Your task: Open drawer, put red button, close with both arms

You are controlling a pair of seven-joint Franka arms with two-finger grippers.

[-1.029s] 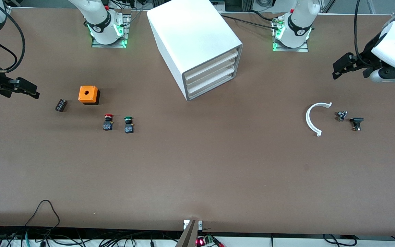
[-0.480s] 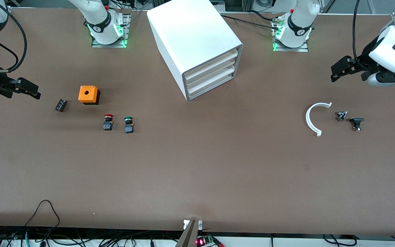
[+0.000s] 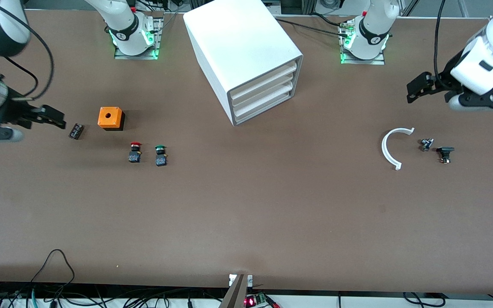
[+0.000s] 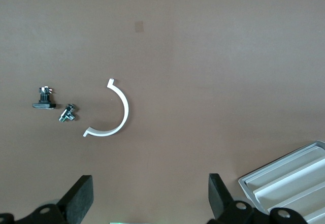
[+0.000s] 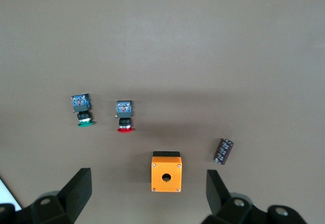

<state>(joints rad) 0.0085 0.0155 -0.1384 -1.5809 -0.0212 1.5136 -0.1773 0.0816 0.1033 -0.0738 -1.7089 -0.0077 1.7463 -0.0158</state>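
The white cabinet [image 3: 246, 51] stands at the middle of the table near the arms' bases. Its three drawers [image 3: 263, 90] are all pushed in; their fronts also show in the left wrist view [image 4: 287, 183]. The red button [image 3: 135, 152] lies on the table beside a green-capped button [image 3: 160, 155]; it also shows in the right wrist view [image 5: 124, 116]. My right gripper [image 3: 56, 120] is open and empty, over the table beside a black cylinder [image 3: 76, 131]. My left gripper [image 3: 413, 90] is open and empty, over the table at the left arm's end.
An orange box with a hole [image 3: 110, 118] sits farther from the front camera than the red button. A white curved piece [image 3: 391, 147] and two small dark parts [image 3: 426, 144] [image 3: 445, 153] lie toward the left arm's end. Cables run along the table's front edge.
My right gripper has moved in toward the black cylinder and the orange box. My left gripper has shifted a little toward the cabinet. Nothing on the table has moved.
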